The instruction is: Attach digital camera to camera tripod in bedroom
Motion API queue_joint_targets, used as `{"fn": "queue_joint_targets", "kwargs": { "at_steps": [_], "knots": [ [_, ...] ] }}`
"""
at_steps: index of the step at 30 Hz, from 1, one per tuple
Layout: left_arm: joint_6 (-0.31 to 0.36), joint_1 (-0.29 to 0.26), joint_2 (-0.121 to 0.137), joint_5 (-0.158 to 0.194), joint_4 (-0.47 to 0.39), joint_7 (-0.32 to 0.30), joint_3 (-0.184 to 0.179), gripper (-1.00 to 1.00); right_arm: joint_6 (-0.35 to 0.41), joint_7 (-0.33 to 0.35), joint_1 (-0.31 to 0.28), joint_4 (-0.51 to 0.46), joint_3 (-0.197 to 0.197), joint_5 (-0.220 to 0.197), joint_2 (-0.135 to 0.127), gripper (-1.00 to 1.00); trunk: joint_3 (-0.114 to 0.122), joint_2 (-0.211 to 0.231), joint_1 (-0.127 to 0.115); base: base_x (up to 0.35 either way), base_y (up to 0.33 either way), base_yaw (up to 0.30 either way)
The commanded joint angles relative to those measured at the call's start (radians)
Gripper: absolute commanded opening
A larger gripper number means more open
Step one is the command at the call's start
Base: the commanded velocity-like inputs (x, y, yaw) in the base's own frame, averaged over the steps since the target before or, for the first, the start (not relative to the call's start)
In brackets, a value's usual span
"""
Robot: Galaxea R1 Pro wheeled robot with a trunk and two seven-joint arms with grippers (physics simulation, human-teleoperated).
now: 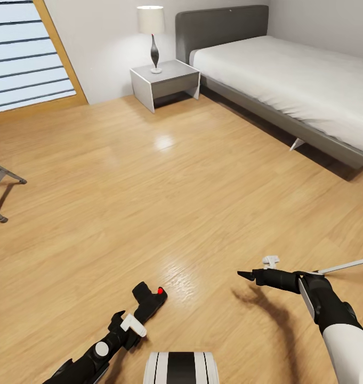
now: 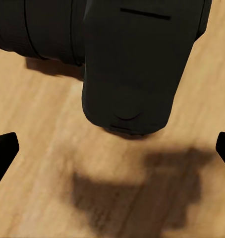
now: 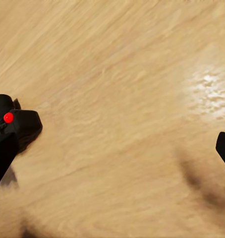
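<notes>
The digital camera [image 1: 153, 300], small and black with a red dot, sits low over the wood floor at the tip of my left gripper [image 1: 140, 310]. Seen from the left wrist, its black body [image 2: 137, 64] looms close ahead, and the two fingertips [image 2: 3, 151] stand wide apart at the frame's edges, open and not around it. My right gripper [image 1: 246, 276] hovers open above bare floor to the camera's right. From that wrist the camera [image 3: 11, 121] appears at one side. A thin silver rod [image 1: 345, 265] runs behind my right forearm. I cannot tell whether it belongs to the camera tripod.
This is the bedroom. A grey-framed bed [image 1: 288, 125] with a white mattress stands at the back right. Beside it is a grey nightstand [image 1: 165, 82] with a table lamp [image 1: 152, 32]. Grey metal legs with black feet [image 1: 2, 184] poke in at the left edge. A slatted door [image 1: 26, 53] is at the back left.
</notes>
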Motion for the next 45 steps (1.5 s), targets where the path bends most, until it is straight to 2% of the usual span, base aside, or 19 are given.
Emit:
{"fn": "queue_joint_targets", "kwargs": {
  "at_steps": [1, 8, 18, 45],
  "knots": [
    [0.000, -0.001, 0.001, 0.003, -0.001, 0.003, -0.006, 1.00, 0.006, 0.007, -0.001, -0.001, -0.004, 0.007, 0.001, 1.00, -0.001, 0.000, 0.000, 0.000, 0.000, 0.000],
    [0.000, -0.001, 0.001, 0.003, -0.001, 0.003, -0.006, 1.00, 0.006, 0.004, -0.001, 0.000, -0.004, 0.007, -0.002, 1.00, -0.001, 0.000, 0.000, 0.000, 0.000, -0.012],
    [0.000, -0.001, 0.001, 0.002, -0.001, 0.003, -0.006, 1.00, 0.009, -0.005, -0.001, 0.001, -0.005, 0.007, -0.007, 1.00, -0.001, 0.000, 0.000, 0.000, 0.000, -0.162],
    [0.000, -0.001, 0.001, 0.000, 0.002, 0.003, -0.006, 1.00, 0.006, -0.027, -0.001, 0.001, -0.004, 0.007, -0.003, 1.00, -0.001, 0.000, 0.000, 0.000, 0.000, -0.042]
  ]
}}
